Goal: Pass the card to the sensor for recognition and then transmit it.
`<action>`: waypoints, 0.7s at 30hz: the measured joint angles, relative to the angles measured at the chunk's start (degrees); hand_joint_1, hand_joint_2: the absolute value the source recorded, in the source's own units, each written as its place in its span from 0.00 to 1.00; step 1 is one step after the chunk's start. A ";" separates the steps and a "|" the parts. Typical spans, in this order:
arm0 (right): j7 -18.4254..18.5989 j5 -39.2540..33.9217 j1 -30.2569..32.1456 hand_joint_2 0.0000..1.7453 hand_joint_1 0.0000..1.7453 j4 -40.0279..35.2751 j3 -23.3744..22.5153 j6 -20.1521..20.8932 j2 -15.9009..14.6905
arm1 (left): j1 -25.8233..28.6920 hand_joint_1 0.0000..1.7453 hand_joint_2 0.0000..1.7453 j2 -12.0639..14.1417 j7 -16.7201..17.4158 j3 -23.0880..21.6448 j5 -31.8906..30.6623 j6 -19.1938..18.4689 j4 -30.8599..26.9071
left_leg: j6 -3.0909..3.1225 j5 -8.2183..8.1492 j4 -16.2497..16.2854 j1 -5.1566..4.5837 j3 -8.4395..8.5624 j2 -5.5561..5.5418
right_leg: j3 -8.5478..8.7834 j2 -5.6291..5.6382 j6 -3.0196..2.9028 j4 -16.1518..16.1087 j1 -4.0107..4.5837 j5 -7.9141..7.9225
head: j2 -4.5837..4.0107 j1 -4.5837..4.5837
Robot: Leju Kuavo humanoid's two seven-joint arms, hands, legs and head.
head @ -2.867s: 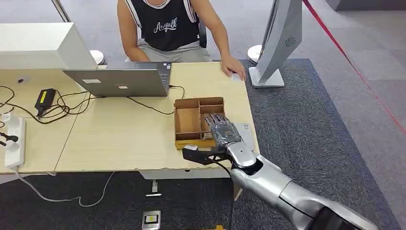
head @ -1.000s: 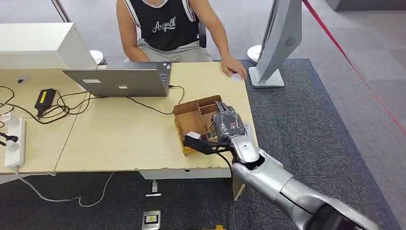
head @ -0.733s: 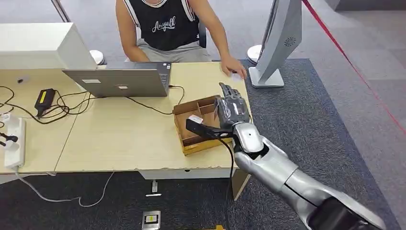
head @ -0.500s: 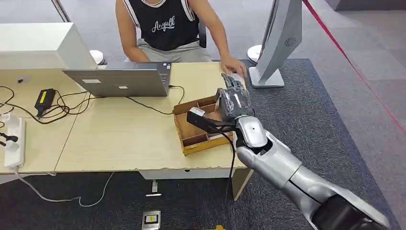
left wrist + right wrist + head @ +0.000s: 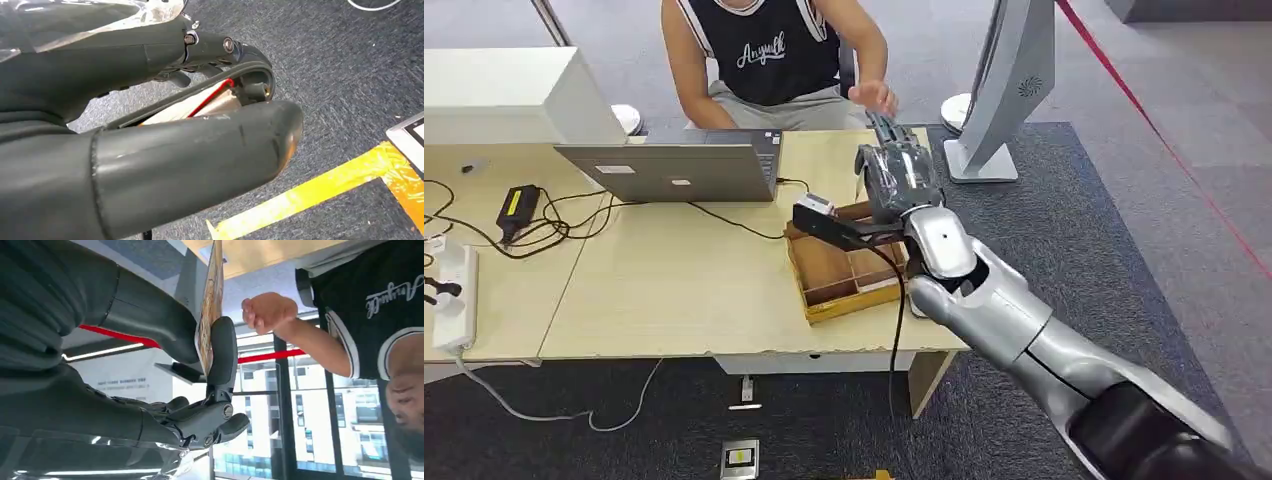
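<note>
Head view, left to right:
Laptop point(image 5: 674, 170): open on the desk point(image 5: 674, 290), at 10 o'clock from the tray.
Tray point(image 5: 834, 275): wooden, compartmented, near the desk's right edge.
Right hand point(image 5: 894, 180): raised above the tray, pinching the card point(image 5: 210, 305) between thumb and finger.
Person's hand point(image 5: 874, 97): at 12 o'clock from the right hand, just apart.
Left hand point(image 5: 150, 150): over dark carpet; whether it grasps anything I cannot tell.

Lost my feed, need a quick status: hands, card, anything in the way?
Right hand pinches the card, raised over the desk. Left hand hangs over carpet, holding nothing visible. Person's hand raised just beyond the card.
</note>
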 joint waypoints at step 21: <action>-2.73 -1.90 -7.83 1.00 1.00 13.38 2.84 2.06 8.05 | -1.21 0.00 0.00 -0.07 0.44 -0.04 -2.34 -1.05 0.00 | -0.03 0.02 0.00 0.01 -0.04 -0.01 | -0.04 0.00 0.00 0.01 0.01 0.00 | 0.00 -0.02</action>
